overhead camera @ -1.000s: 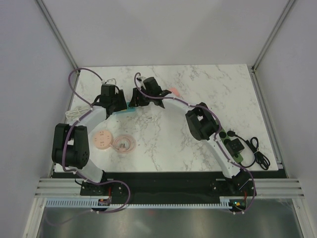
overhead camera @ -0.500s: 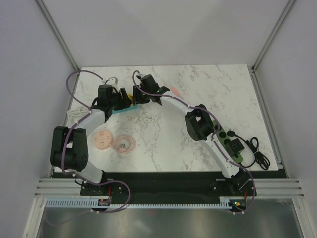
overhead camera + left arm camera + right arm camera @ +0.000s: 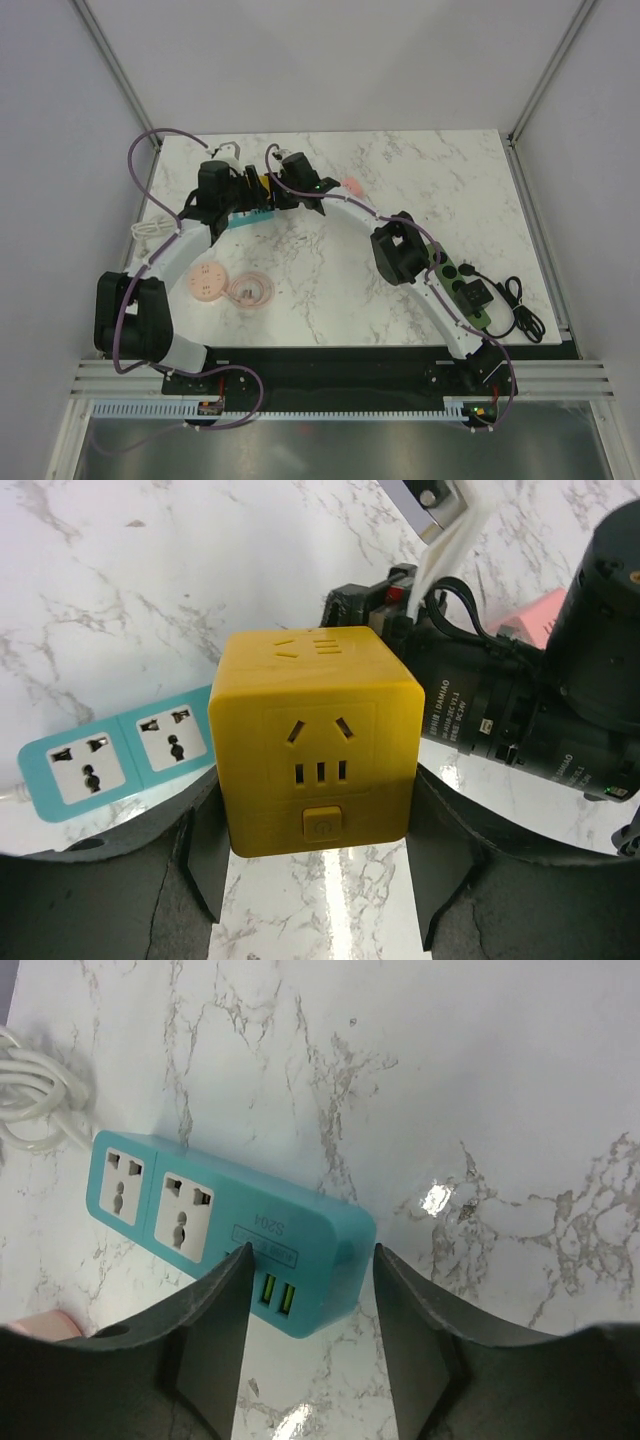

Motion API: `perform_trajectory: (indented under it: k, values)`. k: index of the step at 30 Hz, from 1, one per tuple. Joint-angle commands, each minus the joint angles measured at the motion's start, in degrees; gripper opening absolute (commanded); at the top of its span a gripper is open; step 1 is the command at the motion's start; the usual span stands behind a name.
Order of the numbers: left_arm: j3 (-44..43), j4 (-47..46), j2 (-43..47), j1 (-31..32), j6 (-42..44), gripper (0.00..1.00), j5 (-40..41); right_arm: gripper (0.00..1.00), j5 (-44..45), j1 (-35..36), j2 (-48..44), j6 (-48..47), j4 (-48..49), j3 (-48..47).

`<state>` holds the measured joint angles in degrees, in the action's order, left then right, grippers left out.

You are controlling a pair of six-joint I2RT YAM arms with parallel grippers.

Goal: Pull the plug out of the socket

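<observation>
The plug is a yellow cube adapter (image 3: pixel 315 740) and my left gripper (image 3: pixel 315 880) is shut on its two sides. It hangs off the table, apart from the socket, a teal power strip (image 3: pixel 110 755) whose two outlets show bare. In the top view the cube (image 3: pixel 263 183) sits just beyond the strip (image 3: pixel 245 218). My right gripper (image 3: pixel 310 1340) is open and straddles the strip's USB end (image 3: pixel 215 1225), with a gap at its right finger.
The strip's white cable (image 3: pixel 30 1100) coils at the table's left edge (image 3: pixel 148 230). Two pink round items (image 3: pixel 205 280) lie near the left arm. A small pink object (image 3: pixel 352 186) is behind the right arm. A green power strip with a black plug (image 3: pixel 465 290) lies at the right.
The left gripper has moved up and away with the yellow cube, which has come off the teal strip. The right gripper's jaws tightened on the strip's end, then widened again.
</observation>
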<state>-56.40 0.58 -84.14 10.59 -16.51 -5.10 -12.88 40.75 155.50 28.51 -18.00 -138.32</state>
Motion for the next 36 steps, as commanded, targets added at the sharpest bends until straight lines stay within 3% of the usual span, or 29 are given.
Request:
perform_trajectory:
  k: [1, 8, 13, 23, 31, 36]
  values:
    - [-3.9, 3.0, 3.0, -0.4, -1.9, 0.02, 9.7, 0.6, -1.9, 2.2, 0.8, -2.9, -1.5, 5.0]
    - [-3.2, 5.7, 5.9, -1.7, -3.3, 0.02, 19.5, 0.65, -7.0, 0.6, -3.7, -0.7, 8.8, 13.1]
    - [-2.4, 4.7, 7.1, -2.8, -3.9, 0.02, 18.0, 0.67, -10.7, 0.2, -8.5, 0.3, 18.7, 19.0]
    - [-0.7, 4.6, 6.3, -2.9, -9.0, 0.02, 5.4, 0.7, -8.7, -1.7, -23.1, -2.5, 22.3, 31.4]
    - [1.5, 4.3, 10.8, -0.1, -15.1, 0.02, -8.5, 0.73, 6.4, -5.7, -42.4, -1.0, 12.2, 43.4]
    - [4.4, -10.2, 2.9, 6.7, -18.8, 0.02, -16.4, 0.75, 11.0, -10.9, -58.3, 0.7, 10.4, 60.3]
